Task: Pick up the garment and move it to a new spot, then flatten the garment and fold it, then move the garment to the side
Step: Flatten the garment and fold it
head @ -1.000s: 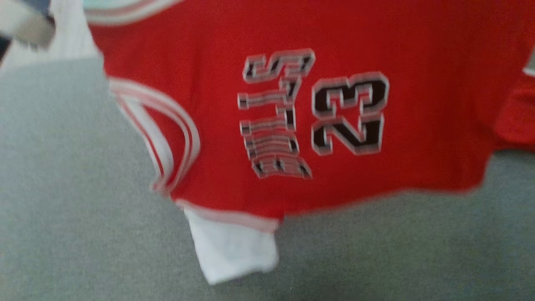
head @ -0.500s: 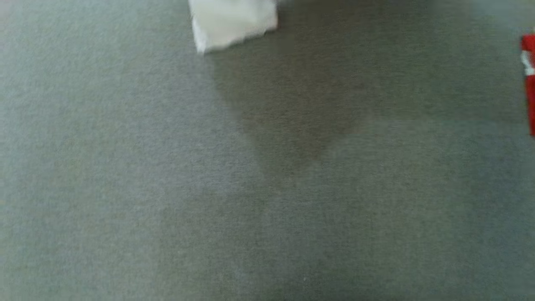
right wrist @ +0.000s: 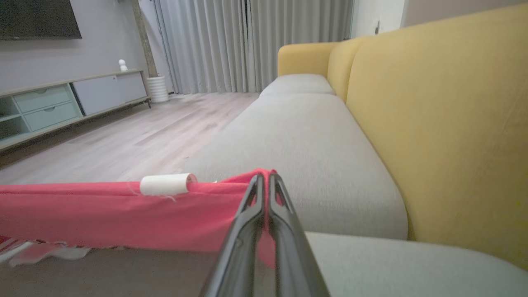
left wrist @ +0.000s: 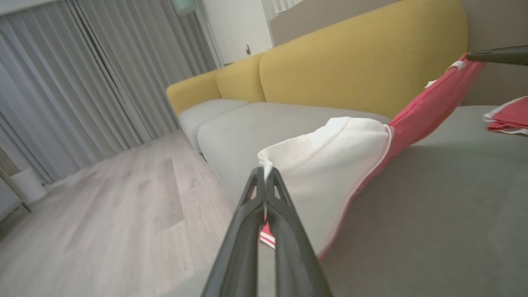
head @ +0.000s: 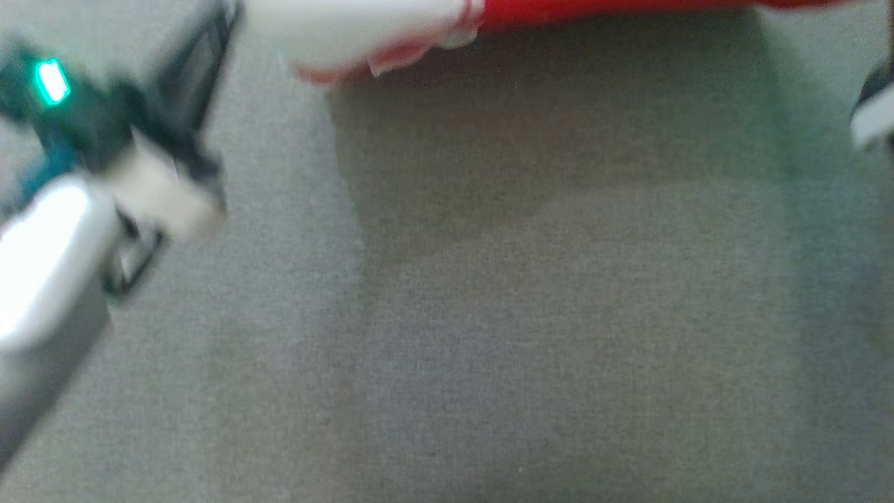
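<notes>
The garment [left wrist: 330, 165] is a red jersey with a white part, stretched in the air between both grippers above a grey sofa seat [left wrist: 433, 214]. My left gripper [left wrist: 265, 171] is shut on the white part's edge. My right gripper [right wrist: 266, 176] is shut on the red cloth [right wrist: 123, 218], which runs off to the left with a small white rolled tag [right wrist: 167, 184] on top. The blurred head view has the garment's edge [head: 363, 28] along the top and my left gripper [head: 220, 28] beside it at the upper left.
A yellow sofa back [left wrist: 363, 66] rises behind the grey seat. Another red and white cloth [left wrist: 509, 119] lies on the seat at the right. Wooden floor [left wrist: 103, 214], grey curtains [left wrist: 82, 82] and a low TV cabinet [right wrist: 62, 107] lie beyond the sofa's end.
The jersey has swung sharply in the head view. The jersey's printed front filled it a second ago; now only its edge crosses the top, and my left arm has come into view at the left.
</notes>
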